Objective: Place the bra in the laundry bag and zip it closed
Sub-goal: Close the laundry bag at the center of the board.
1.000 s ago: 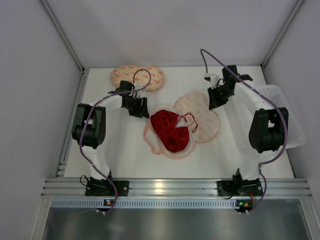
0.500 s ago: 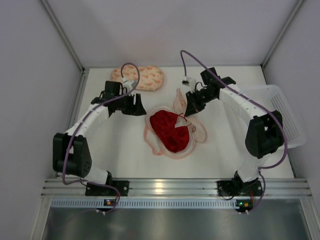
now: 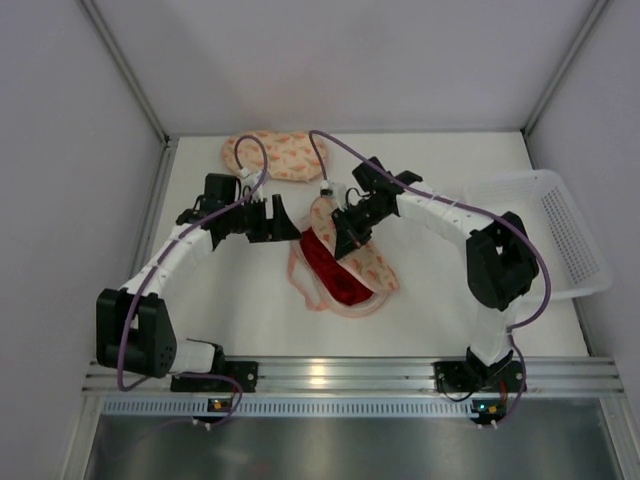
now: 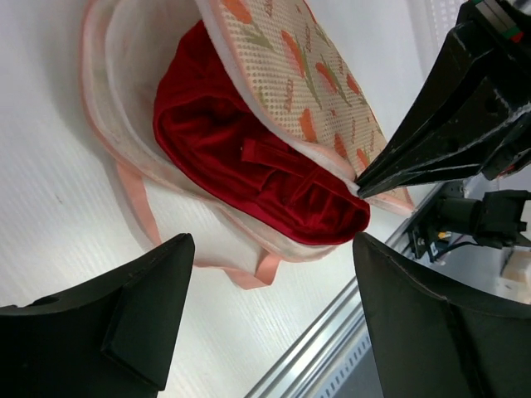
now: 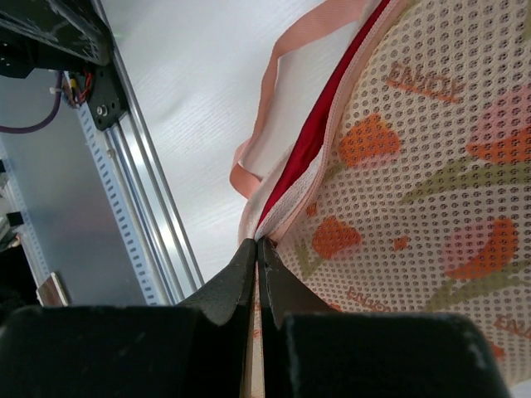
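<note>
Now the right tool (image 5: 259,249) was pinched together on the rim of the laundry bag (image 5: 415,166), at its printed upper flap. A second before, that flap had been spread out to the right with the tool already shut at its edge; since then it had been swung leftward over the bra (image 3: 325,270), which sat inside the lower half at mid-tabletop (image 3: 240,310). Only the bra's left part still showed red. The left tool (image 4: 274,239), fingers apart and empty, had drawn closer at the bag's far left. By my reading, the bra was in and closing had begun; zipping remained.
</note>
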{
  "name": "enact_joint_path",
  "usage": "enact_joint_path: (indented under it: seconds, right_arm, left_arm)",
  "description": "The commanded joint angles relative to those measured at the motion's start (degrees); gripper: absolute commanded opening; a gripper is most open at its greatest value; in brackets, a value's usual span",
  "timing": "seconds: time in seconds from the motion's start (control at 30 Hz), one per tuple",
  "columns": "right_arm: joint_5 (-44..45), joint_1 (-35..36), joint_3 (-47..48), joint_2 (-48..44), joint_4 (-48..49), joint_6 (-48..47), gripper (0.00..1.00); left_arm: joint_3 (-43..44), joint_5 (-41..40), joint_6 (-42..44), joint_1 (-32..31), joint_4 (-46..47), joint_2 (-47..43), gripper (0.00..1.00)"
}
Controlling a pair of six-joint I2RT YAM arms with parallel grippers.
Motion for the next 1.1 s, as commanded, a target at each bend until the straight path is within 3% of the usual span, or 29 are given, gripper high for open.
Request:
enact_joint_path:
  seconds: [0.0,0.37,0.6,0.7,0.73,0.83,0.9,0.93,0.97,1.07]
  right_arm:
    - [-1.37,2.44,1.25,0.16,4.23,0.74,0.0]
    - [-1.1,3.76,2.66,-0.54,4.24,1.79,0.0]
    - [-1.63,4.02,2.84,-0.63,3.8,2.06,0.0]
    - [-1.71,4.46,2.84,-0.45,3.71,2.06,0.0]
    - [-1.89,4.46,2.75,-0.8,3.62,1.97,0.0]
    - [-1.54,4.55,1.52,-2.73,4.49,1.62,0.0]
    - [0.04,4.55,0.03,-4.05,5.2,0.74,0.0]
    - [0.83,4.55,-0.33,-5.36,5.03,-0.22,0.06]
    - [3.1,4.46,-0.15,-5.9,4.59,-0.92,0.14]
    - [8.98,4.29,1.6,-9.32,2.31,-6.01,0.29]
  left_arm:
    - [-0.81,3.84,-4.31,-0.86,5.01,1.43,0.82]
    - [0.24,2.62,-8.27,-9.64,8.8,7.05,0.75]
    - [2.0,3.58,-10.03,-10.88,8.89,10.74,0.67]
    - [3.23,3.5,-10.29,-11.58,8.89,12.41,0.56]
    - [3.49,3.67,-10.56,-11.76,8.89,12.77,0.46]
    - [4.11,4.28,-11.34,-11.76,9.76,14.44,0.33]
    - [4.54,4.64,-11.87,-11.76,10.29,15.05,0.17]
    - [4.81,5.33,-12.05,-11.76,10.3,15.75,0.12]
    - [4.99,5.52,-12.14,-11.76,10.38,16.02,0.0]
    - [5.6,5.87,-12.4,-11.76,10.38,15.67,0.0]
